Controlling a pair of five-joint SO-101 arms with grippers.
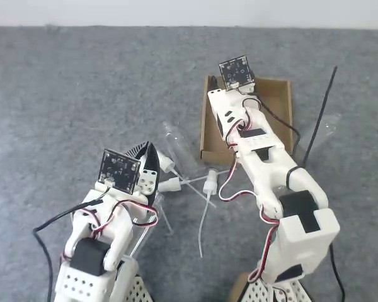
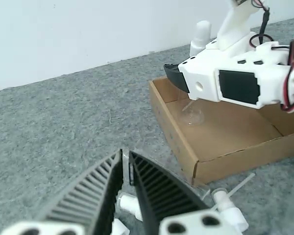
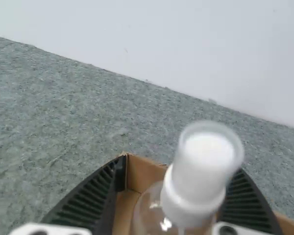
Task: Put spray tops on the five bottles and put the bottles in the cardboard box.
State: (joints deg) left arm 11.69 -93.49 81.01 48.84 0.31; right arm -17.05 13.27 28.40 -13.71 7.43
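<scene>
Right gripper is open around a capped bottle, the box floor directly beneath it. The bottle already stands in the box, with no drop left. Left gripper is closed and empty, spray tops just below.

Brown cardboard box, speckled grey mat
</scene>
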